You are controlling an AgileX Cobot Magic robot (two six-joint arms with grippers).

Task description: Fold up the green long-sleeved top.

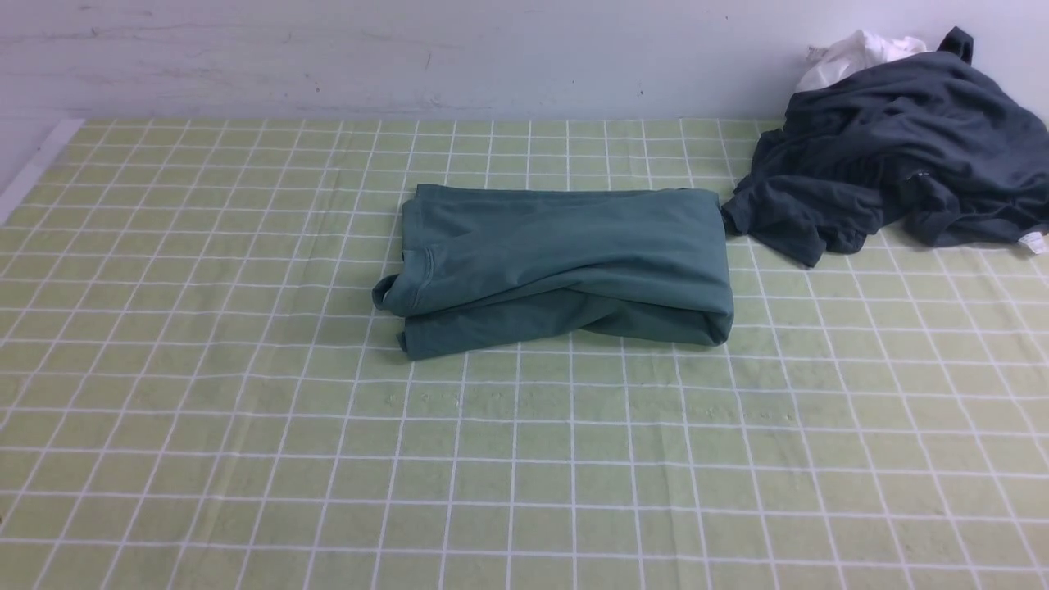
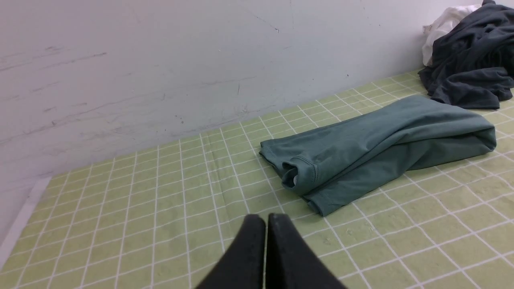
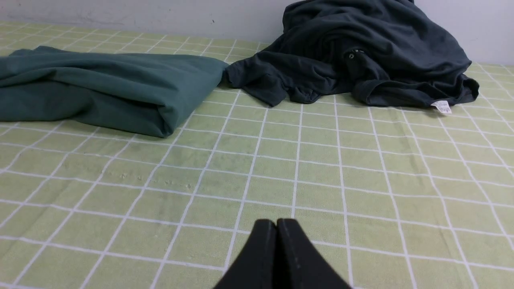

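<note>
Teal-green top (image 1: pixel 565 262) on a white-gridded, pale green cloth (image 1: pixel 246 459).

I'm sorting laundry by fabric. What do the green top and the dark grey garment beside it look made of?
The green top looks like soft, matte cotton-type knit: it folds in thick rounded layers, with a stitched cuff and no sheen. The dark grey garment seems a thinner matte jersey, crumpled into many fine creases. The exact fibre can't be told from looks.

- We count one green long-sleeved top (image 1: pixel 565 266).
- We count one dark grey garment (image 1: pixel 893 156) just beside it.
- We count one white cloth (image 1: pixel 852 53) behind that garment.
- We count two grippers.
</note>
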